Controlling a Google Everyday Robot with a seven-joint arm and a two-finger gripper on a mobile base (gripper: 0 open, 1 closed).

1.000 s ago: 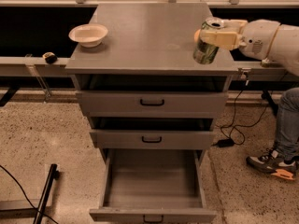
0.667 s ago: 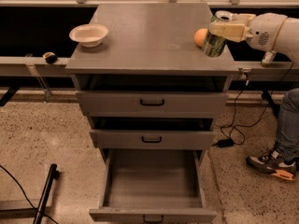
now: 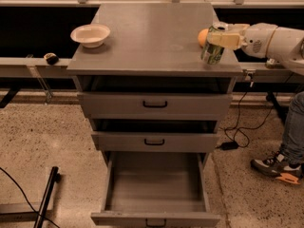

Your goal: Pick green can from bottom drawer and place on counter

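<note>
Green can (image 3: 212,55) loose in opening tool (image 3: 222,38) (fingers round upper half), at counter (image 3: 152,37) right edge.

White bowl (image 3: 90,34) at left; orange (image 3: 203,37) beside the fingers (image 3: 228,40) of the gripper (image 3: 214,42), at right.

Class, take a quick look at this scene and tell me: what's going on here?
The robot's gripper is letting go of the green can at the right front corner of the counter, beside an orange. The bottom drawer stands pulled out and empty. Whether the can rests on the counter is unclear. A white bowl sits at the left.
</note>
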